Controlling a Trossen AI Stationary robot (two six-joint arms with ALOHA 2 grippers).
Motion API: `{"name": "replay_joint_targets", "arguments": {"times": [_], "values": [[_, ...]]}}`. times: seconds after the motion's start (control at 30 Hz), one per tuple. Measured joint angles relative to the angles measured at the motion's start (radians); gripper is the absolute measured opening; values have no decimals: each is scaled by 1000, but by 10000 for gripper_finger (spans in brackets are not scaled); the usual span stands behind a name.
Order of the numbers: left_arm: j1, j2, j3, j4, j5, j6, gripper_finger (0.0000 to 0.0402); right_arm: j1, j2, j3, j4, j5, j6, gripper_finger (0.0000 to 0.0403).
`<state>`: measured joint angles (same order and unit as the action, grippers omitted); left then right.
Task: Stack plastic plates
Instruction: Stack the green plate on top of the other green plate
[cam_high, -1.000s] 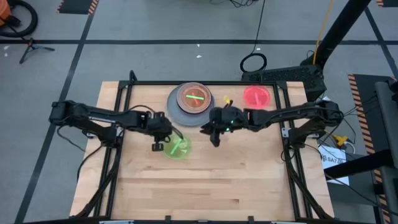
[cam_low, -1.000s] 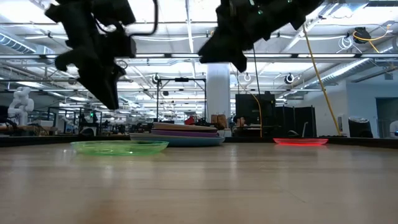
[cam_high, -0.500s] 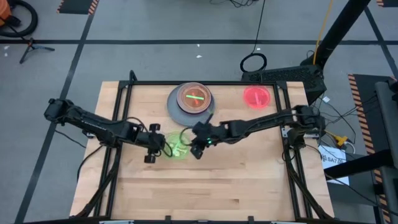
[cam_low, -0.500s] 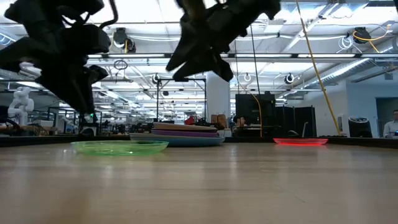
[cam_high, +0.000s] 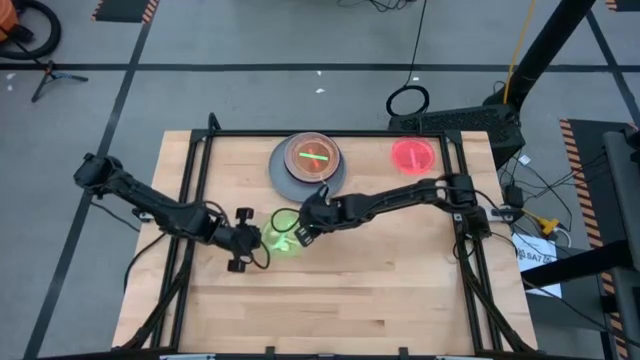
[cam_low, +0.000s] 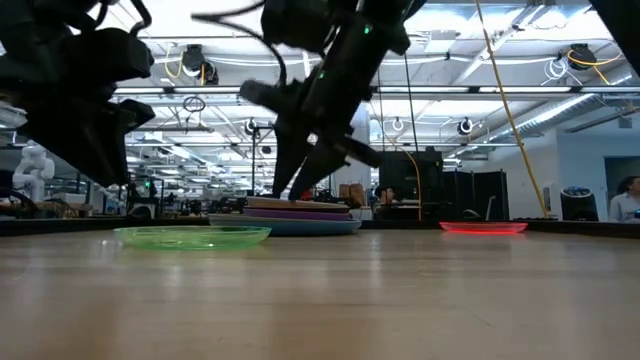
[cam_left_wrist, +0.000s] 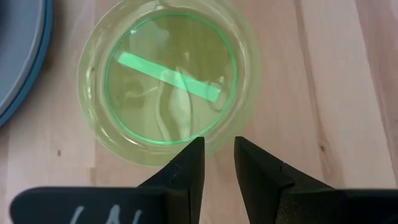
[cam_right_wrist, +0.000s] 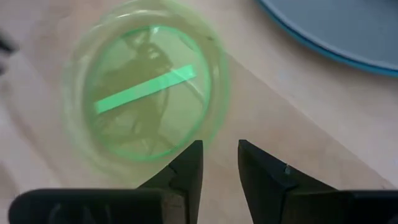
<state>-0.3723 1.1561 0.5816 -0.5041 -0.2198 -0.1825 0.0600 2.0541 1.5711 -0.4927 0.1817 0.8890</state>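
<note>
Both grippers are hovering over the small translucent green plate (cam_high: 283, 234): the left gripper (cam_left_wrist: 217, 163) and the right gripper (cam_right_wrist: 219, 163) are each holding nothing, fingers slightly parted.

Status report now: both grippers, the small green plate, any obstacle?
Left gripper and right gripper open, both over small translucent green plastic plate. Plate flat on wooden table, not gripped. Nothing in the way.
</note>
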Motion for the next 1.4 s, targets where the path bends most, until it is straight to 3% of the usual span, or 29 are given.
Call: {"name": "replay_joint_targets", "arguments": {"times": [0.47, 0.7, 1.4], "values": [[-72, 0, 0, -18, -54, -42, 92, -9, 92, 0, 116, -25, 42, 93], [-88, 0, 0, -19, -73, -59, 92, -9, 93, 0, 115, 30, 52, 93], [-122, 0, 1, -19, -149, -99, 92, -6, 135, 0, 212, 27, 15, 93]]}}
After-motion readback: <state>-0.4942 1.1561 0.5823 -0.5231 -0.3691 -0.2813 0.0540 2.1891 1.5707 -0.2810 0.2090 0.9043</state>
